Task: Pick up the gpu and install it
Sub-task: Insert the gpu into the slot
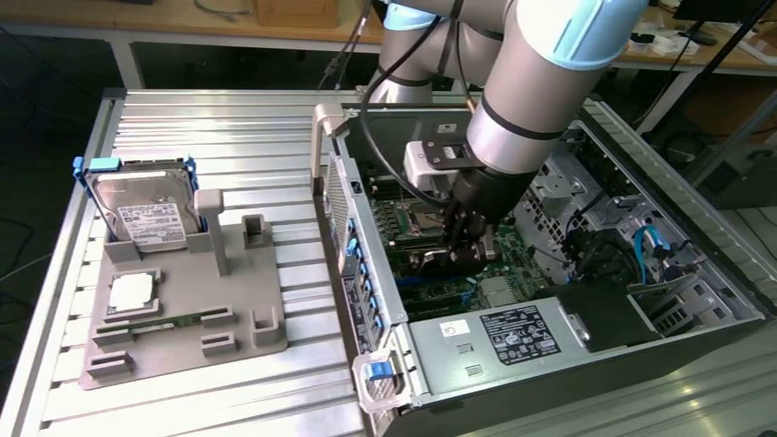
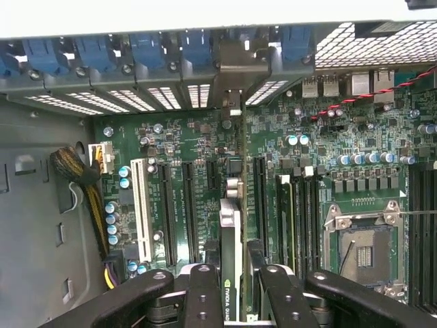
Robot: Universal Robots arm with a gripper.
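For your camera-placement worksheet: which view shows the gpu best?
The wrist view: the gpu stands edge-on, gripped in the pincer, over the motherboard. In the exterior view the pincer hides most of it.

We see the gpu edge-on between the fingers of the gripper, all cut off by the picture's edge, its label cropped mid-word. In the exterior view, the arm hides nearly all of it.

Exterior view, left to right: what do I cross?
hard drive → short grey post → case wall with blue clips → gripper holding the gpu → blue cable
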